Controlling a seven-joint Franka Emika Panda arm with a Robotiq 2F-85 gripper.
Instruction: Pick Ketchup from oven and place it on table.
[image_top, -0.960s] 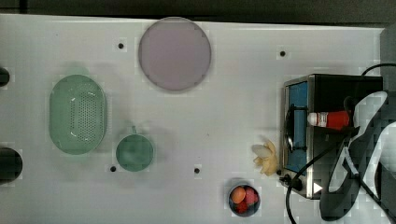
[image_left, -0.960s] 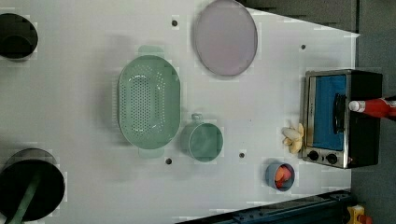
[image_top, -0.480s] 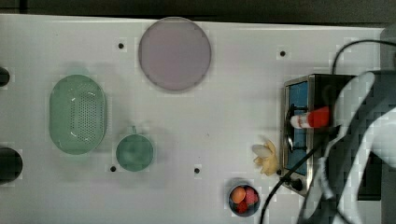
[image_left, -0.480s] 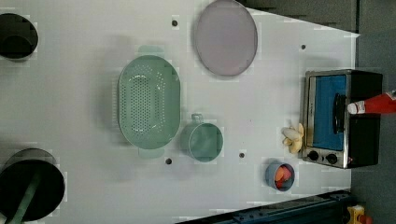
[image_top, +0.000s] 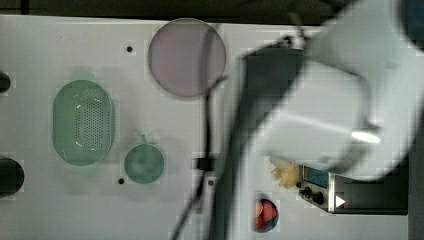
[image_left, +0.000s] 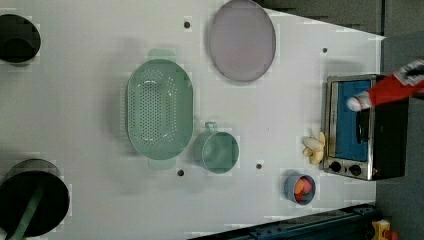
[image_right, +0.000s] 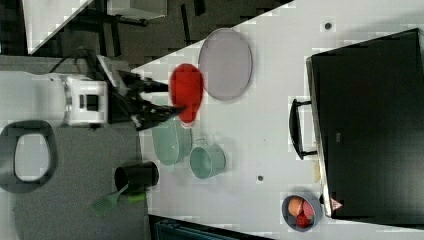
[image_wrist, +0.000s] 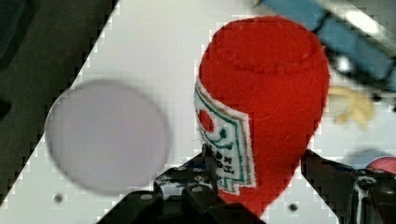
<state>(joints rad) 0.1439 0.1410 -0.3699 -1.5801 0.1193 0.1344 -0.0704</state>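
The ketchup (image_wrist: 261, 107), a red bottle with a white-and-red label, is held in the air, and my gripper (image_wrist: 261, 189) is shut on its lower body. In the right view the gripper (image_right: 172, 98) holds the ketchup (image_right: 186, 95) high above the table (image_right: 280, 130). In the left view the ketchup (image_left: 387, 89) hangs tilted over the oven (image_left: 365, 145), white cap pointing to the left view's left. The oven's blue glass door is shut. In the top view my white arm (image_top: 325, 110) covers most of the oven (image_top: 360, 192).
On the table (image_left: 75, 100) lie a pale purple plate (image_left: 242, 40), a green colander (image_left: 160, 109) and a green cup (image_left: 217, 151). Bananas (image_left: 314, 148) and a fruit bowl (image_left: 299, 187) sit close to the oven's front. Black containers (image_left: 17, 37) stand at the left view's left edge.
The arm has risen with the ketchup, coming much nearer the top camera and now covering the oven there. In the left view the bottle has moved up and looks larger.
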